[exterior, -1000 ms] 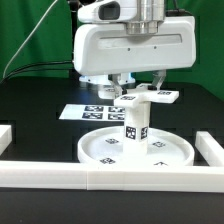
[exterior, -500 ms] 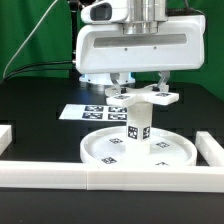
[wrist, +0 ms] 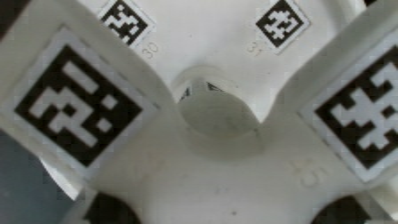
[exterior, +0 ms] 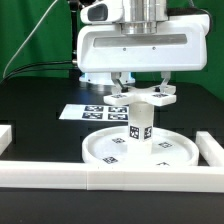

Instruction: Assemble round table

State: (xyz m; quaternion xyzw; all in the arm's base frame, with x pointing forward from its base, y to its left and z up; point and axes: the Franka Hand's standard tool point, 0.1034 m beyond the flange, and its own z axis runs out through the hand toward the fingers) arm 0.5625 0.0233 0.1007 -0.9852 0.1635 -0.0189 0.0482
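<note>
The large round disc (exterior: 105, 152) lies flat on the black table near the front rail. The short thick leg (exterior: 139, 128) stands upright at its middle, with tags on its side. On top of the leg sits the flat cross-shaped piece (exterior: 143, 98), and my gripper (exterior: 140, 92) comes straight down on it, a finger on each side, shut on it. In the wrist view the cross-shaped piece (wrist: 214, 150) fills the picture, its tagged arms spreading from a round hub. The dark fingertips (wrist: 103, 207) show at its near edge.
The marker board (exterior: 84, 110) lies behind the disc toward the exterior view's left. White border rails run along the front (exterior: 100, 178) and at both sides (exterior: 8, 135), (exterior: 212, 148). A green curtain hangs behind.
The gripper, the cross-shaped piece and the leg under it have shifted slightly toward the exterior view's right. The grip is unchanged.
</note>
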